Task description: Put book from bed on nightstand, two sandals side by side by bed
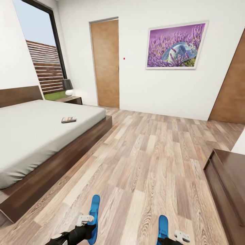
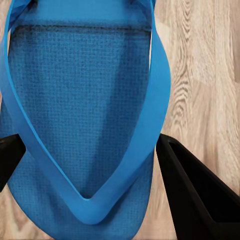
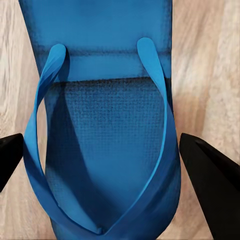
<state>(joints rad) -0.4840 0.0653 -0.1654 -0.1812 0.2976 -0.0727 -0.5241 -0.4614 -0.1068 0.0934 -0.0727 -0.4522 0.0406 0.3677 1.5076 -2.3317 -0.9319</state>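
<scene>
The left tool (image 1: 89, 220), low in the frame left of centre, holds one bright blue flat sandal (image 1: 94, 217) between its black fingers (image 2: 192, 200). The right tool (image 1: 172, 234), at the bottom right of centre, grips the other blue sandal (image 1: 163, 228) the same way. Ahead, the light wood-plank floor (image 1: 149, 153) lies open between the dark brown bed frame (image 1: 68, 156) at left and a dark wooden cabinet (image 1: 226, 177) at the right edge. The small dark paperback book (image 1: 68, 119) lies on the light-grey mattress (image 1: 30, 136), well apart from both tools. A low dark brown nightstand (image 1: 72, 99) carrying a lamp (image 1: 67, 87) stands beyond the bed, upper left.
</scene>
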